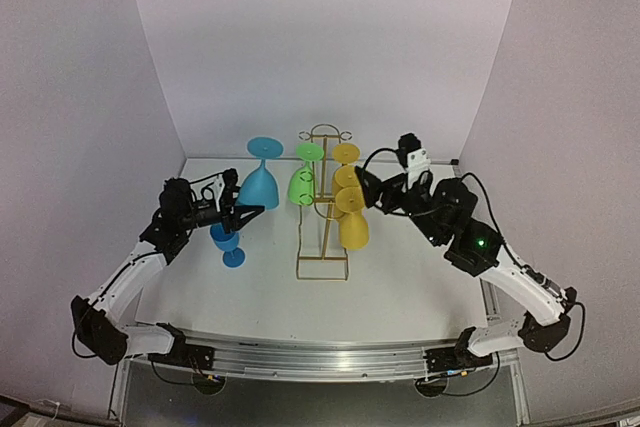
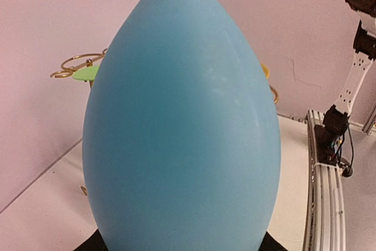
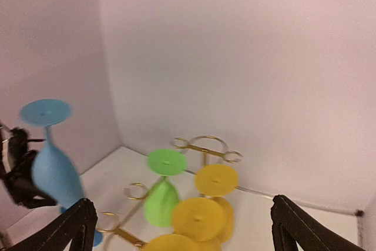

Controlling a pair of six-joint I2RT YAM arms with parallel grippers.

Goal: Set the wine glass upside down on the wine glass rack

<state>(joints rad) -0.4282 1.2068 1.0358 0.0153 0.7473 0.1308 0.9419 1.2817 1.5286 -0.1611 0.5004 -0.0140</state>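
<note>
The left hand (image 1: 245, 212) gripped a light blue wine glass (image 1: 259, 187) by its bowl, holding it upside down with the round foot uppermost, above the left side of the white counter (image 1: 400, 287). The glass hung just left of the wine glass rack (image 1: 322, 209), near it but not touching. In the left wrist view, the blue bowl (image 2: 182, 121) filled the middle of the picture, with the dark fingers (image 2: 88, 245) showing only at its lower edge.

The gold wire rack stood at the middle of the counter, running from near to far. 1 green glass (image 1: 302, 185) hung upside down on its left side and yellow glasses (image 1: 351, 215) hung along its right side. A darker blue glass (image 1: 228, 243) stood on the counter below the held one, to the near left of the rack.

The right hand (image 1: 366, 189) hovered just right of the yellow glasses with its jaws spread wide and nothing between them. Its 2 black fingers (image 3: 76, 227) framed the rack in the right wrist view
</note>
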